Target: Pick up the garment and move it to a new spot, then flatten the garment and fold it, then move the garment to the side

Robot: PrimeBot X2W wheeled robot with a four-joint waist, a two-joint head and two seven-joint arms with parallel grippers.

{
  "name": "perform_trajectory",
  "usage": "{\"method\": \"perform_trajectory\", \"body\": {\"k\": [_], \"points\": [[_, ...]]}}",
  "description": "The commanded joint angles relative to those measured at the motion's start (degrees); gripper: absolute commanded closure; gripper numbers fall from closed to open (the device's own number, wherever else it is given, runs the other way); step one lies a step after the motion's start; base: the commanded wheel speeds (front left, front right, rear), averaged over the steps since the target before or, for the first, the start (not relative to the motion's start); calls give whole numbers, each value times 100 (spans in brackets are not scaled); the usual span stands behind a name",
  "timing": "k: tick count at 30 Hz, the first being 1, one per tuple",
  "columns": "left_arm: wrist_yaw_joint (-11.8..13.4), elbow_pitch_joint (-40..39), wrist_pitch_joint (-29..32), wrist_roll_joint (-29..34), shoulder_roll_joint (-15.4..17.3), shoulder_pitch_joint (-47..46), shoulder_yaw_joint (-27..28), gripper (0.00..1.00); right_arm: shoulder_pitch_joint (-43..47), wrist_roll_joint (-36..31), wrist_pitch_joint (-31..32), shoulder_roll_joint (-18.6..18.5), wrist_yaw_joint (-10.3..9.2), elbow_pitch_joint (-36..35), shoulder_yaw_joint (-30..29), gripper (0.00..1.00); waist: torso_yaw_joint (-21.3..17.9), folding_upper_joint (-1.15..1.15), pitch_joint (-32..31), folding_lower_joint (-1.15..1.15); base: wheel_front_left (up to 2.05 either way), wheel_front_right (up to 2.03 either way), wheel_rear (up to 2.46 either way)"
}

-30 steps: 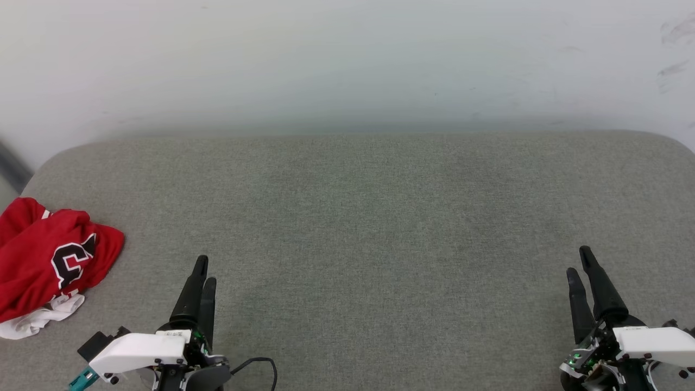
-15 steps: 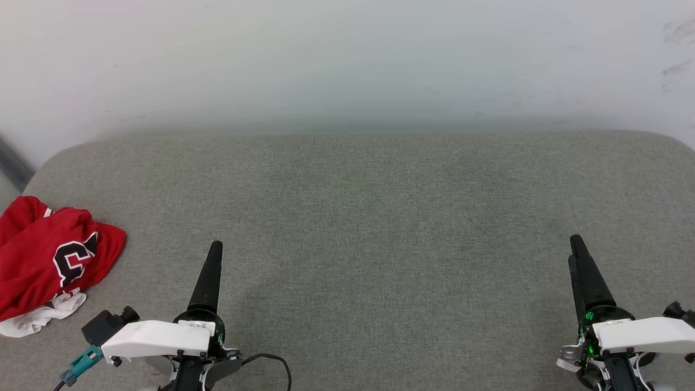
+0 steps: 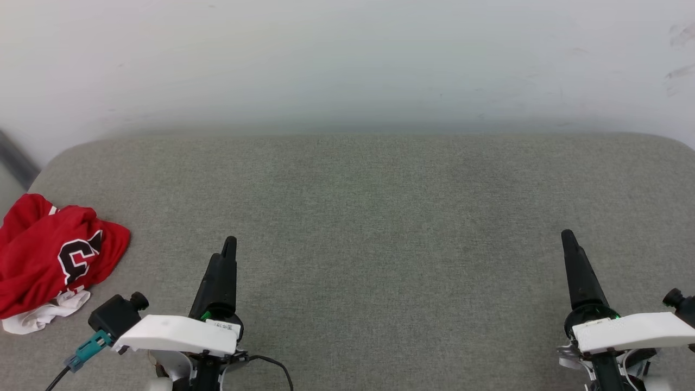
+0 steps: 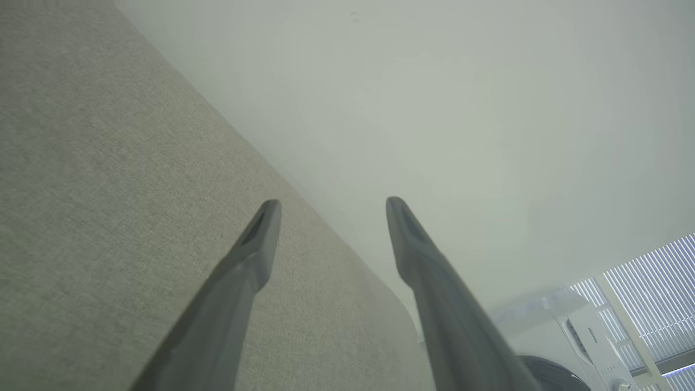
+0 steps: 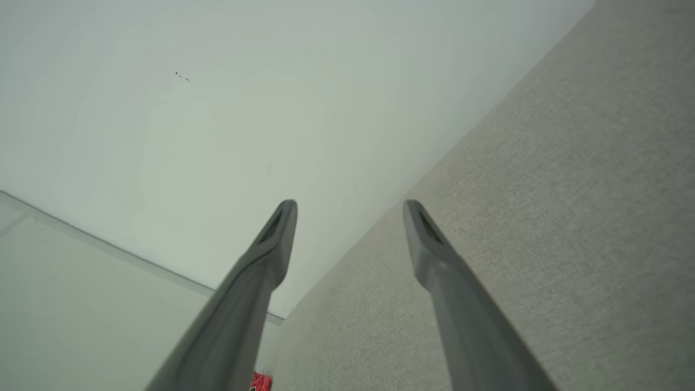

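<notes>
The garment (image 3: pixel 51 258) lies crumpled at the far left edge of the grey padded surface (image 3: pixel 380 217), red with a black, white-outlined number and a bit of white sleeve at its near side. A red scrap of the garment (image 5: pixel 260 382) peeks at the bottom of the right wrist view. My left gripper (image 3: pixel 228 247) hovers at the lower left, to the right of the garment and apart from it, open and empty; its wrist view shows the left gripper (image 4: pixel 331 209) with jaws spread. At the lower right, my right gripper (image 3: pixel 567 239) is open and empty, and the right gripper (image 5: pixel 350 212) spreads wide in its own view.
A pale wall (image 3: pixel 347 65) rises behind the padded surface. The surface has rounded corners at the far left and far right. A white appliance (image 4: pixel 575 336) and window blinds (image 4: pixel 651 293) stand beyond the surface's end in the left wrist view.
Both grippers have moved forward over the surface and rolled edge-on to the head camera. The head view has shifted slightly. The garment lies as before.
</notes>
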Motion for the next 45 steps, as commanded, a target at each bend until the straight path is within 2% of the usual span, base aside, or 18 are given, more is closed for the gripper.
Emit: {"method": "perform_trajectory", "body": {"k": [1, 12, 19, 20, 30, 45], "points": [[-12, -109, -52, 193, 14, -117, -31, 0, -23, -202, -47, -14, 1, -99, 14, 0, 4, 0, -2, -1, 0, 0, 0], [-13, -87, -252, 1348, 15, -100, -222, 0, 29, -1624, -85, -5, 1, -85, 25, 0, 44, 0, -24, -1, 0, 0, 0], [-13, -55, -371, 2033, 17, -123, -313, 0, 48, -2242, -65, 4, 1, -155, 21, 0, 60, 0, -20, -1, 0, 0, 0], [-14, -41, -420, 2281, 17, -131, -355, 0, 57, -2421, -72, 8, 1, -174, 0, 0, 68, 0, -19, -1, 0, 0, 0], [-2, 79, -571, 3098, 19, -143, -403, 0, 75, -3058, -113, 11, 1, -219, 7, 0, 94, 0, -20, -1, 0, 0, 0], [25, 247, -778, 4007, 20, -170, -359, 0, 141, -3848, -99, 12, 1, -196, 0, 0, 143, 0, -28, -1, 0, 0, 0]]}}
